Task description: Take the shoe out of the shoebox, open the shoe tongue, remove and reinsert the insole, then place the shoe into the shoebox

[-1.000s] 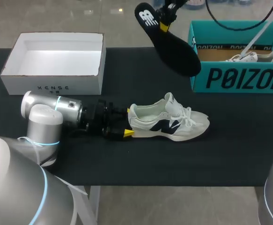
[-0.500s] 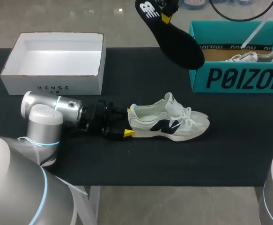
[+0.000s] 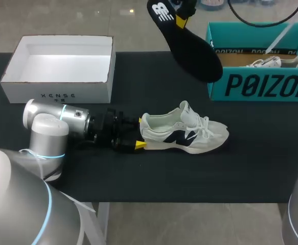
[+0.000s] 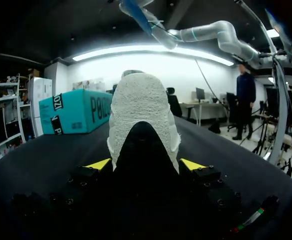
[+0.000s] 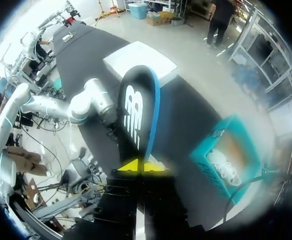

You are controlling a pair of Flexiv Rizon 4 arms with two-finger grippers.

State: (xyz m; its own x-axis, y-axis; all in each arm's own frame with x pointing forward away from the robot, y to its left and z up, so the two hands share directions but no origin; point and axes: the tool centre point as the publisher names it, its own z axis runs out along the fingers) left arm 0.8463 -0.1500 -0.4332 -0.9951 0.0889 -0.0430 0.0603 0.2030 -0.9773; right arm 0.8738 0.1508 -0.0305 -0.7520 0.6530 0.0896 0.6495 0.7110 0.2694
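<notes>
Left claw (image 3: 140,132): lies low on the tabletop (image 3: 164,173), closed on the heel of the white shoe (image 3: 184,133), one yellow tip against each side of the heel. The shoe stands upright on its sole, toe pointing straight away from the claw.

Right claw (image 3: 181,19): raised high above the tabletop, clamped on the black insole (image 3: 189,43) near its heel end. The rest of the insole hangs ahead of the claw.

Teal shoebox (image 3: 258,84): open, beside the right claw, with a second shoe (image 3: 266,62) inside.

White box (image 3: 62,69): open, beside the left arm.
</notes>
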